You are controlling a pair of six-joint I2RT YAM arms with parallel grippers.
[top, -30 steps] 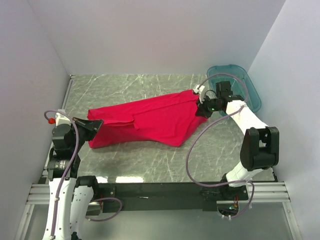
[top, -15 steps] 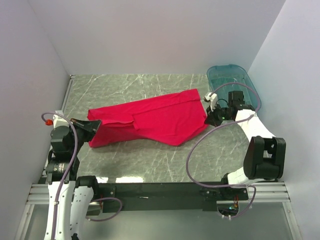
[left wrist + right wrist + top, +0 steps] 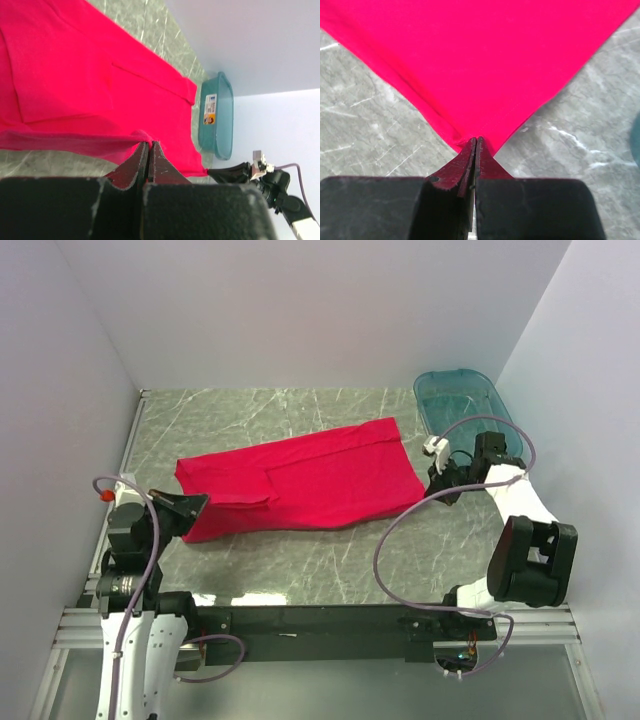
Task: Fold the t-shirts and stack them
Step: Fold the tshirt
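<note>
Red t-shirt [image 3: 300, 485] is lying spread flat across the middle of the marbled green bench [image 3: 330, 560], running from the near left toward the far right. At its near left corner the left jaws are pressing together on a raised fold of the hem. Further right, the right jaws are pinching the shirt's pointed right corner, closed tight on the very tip of the cloth. Beyond them, a teal basin [image 3: 468, 405] is sitting at the far right, apart from the shirt.
</note>
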